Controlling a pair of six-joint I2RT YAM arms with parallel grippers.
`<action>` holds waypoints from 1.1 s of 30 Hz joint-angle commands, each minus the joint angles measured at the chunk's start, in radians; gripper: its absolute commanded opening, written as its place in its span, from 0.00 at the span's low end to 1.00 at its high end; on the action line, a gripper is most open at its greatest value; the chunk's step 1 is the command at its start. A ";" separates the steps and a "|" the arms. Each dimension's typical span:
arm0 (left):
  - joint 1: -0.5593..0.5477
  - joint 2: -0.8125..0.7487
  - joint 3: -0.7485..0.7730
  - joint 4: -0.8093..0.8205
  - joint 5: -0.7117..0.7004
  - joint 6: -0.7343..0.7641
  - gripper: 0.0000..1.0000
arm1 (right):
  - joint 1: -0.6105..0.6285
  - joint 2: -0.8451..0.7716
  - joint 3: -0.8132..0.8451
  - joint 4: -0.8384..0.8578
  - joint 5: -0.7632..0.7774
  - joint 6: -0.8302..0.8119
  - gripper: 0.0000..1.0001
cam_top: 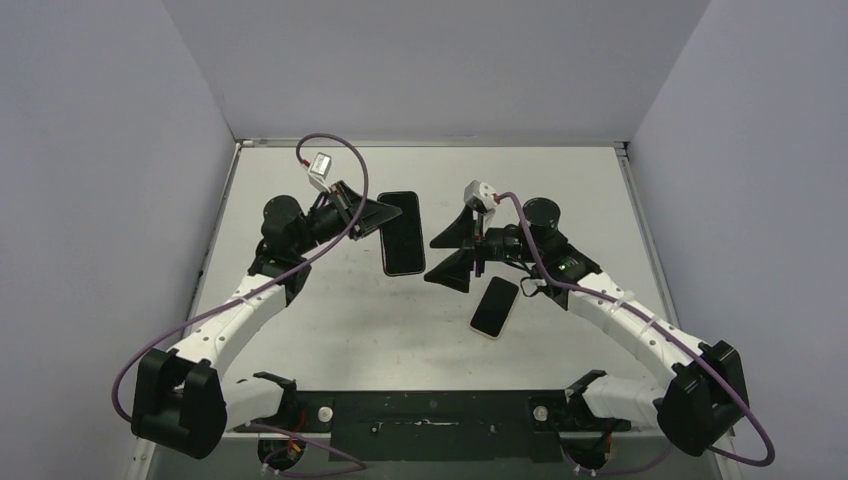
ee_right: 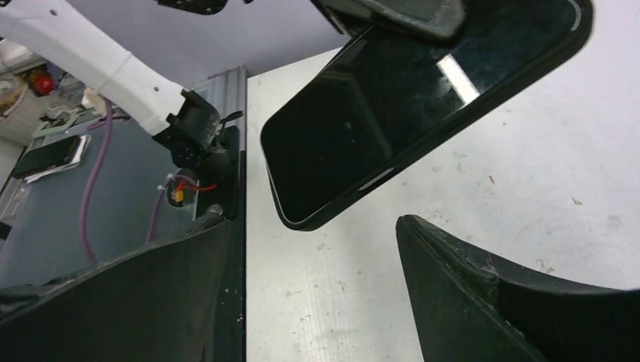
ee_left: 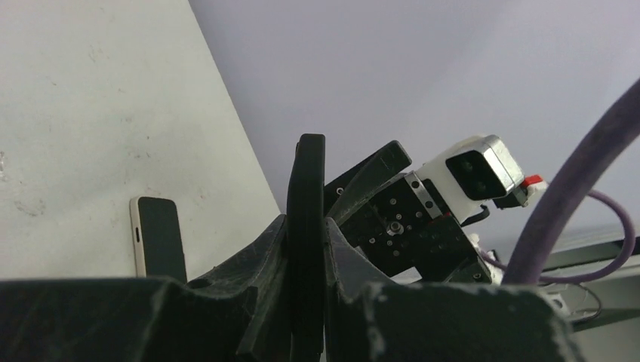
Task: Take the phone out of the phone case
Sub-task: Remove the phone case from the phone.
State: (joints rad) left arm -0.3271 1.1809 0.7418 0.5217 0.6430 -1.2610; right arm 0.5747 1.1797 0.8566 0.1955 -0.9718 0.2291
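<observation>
Top external — left gripper (cam_top: 383, 214) (clamping case (cam_top: 402, 246)).

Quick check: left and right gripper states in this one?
Left gripper: shut on the glossy black rectangular phone case.
Right gripper: open, holding nothing.

Two arms are counted, a left arm (cam_top: 225, 325) and a right arm (cam_top: 625, 315). One gripper is carried by each, the left gripper (cam_top: 385, 215) and the right gripper (cam_top: 445, 252), two in all. Four fingers (ee_right: 483, 302) are counted, two per gripper. Two wrist cameras are counted, one (cam_top: 320, 164) behind the left gripper and one (cam_top: 482, 192) behind the right. One phone case (cam_top: 402, 232) is clamped between the left gripper's fingers. One phone (cam_top: 494, 306) is found just beside the right gripper's spread fingers. One table (cam_top: 330, 330) is counted beneath both grippers.
</observation>
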 commanded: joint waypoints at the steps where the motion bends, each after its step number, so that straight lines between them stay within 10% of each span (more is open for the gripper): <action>1: 0.010 0.005 0.135 0.004 0.143 0.138 0.00 | -0.006 0.031 0.062 0.029 -0.120 0.029 0.83; 18: 0.000 0.040 0.149 0.172 0.199 0.047 0.00 | 0.054 0.139 0.134 0.110 -0.194 0.083 0.71; 33: -0.002 0.070 0.146 0.096 0.164 -0.048 0.00 | 0.076 0.163 0.165 0.065 -0.225 -0.001 0.23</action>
State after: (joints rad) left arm -0.3302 1.2419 0.8406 0.5892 0.8391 -1.2377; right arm 0.6415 1.3441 0.9607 0.2153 -1.1603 0.3069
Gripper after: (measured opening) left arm 0.146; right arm 0.331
